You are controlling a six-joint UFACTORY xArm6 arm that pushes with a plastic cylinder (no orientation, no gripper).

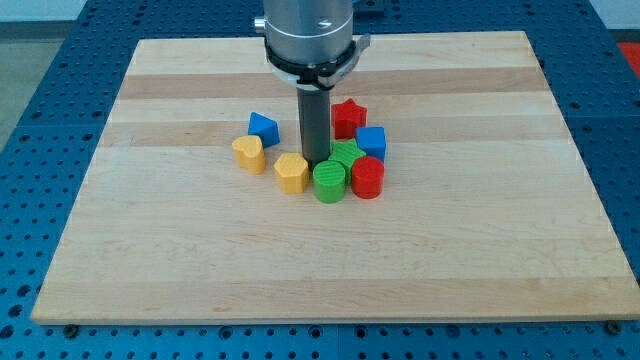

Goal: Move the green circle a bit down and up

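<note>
Blocks clustered near desk (pixel 150 260) centre, packed tight on the view's right of the rod. Green circle (pixel 329 181) at the cluster's lower edge, upright, flat face up. Red cylinder (pixel 368 178) touching it on the view's right; green star-like block (pixel 347 154) just behind, toward the view's top, partly hidden. Blue cube (pixel 371 142) and red star (pixel 349 115) farther toward the top. Yellow hexagon-like block (pixel 292 172) just beside the green circle on the view's left; yellow heart (pixel 249 153) and blue triangular block (pixel 263 127) apart from the cluster, farther left.

Tool: plain rod, no jaws, so neither wide nor narrow, holding nothing. My tip (pixel 317 163) down at desk level, wedged in the gap between yellow hexagon and green star, directly at the upper-left shoulder of the green circle. Contact with the circle probable but not certain; rod end partly masked by the circle's rim.

Placement reads as setup for the downward push: tip sits on the top side of the circle, free desk lies below it. Return push upward judged awkward, green star and red cylinder crowd that side and would likely shift.
</note>
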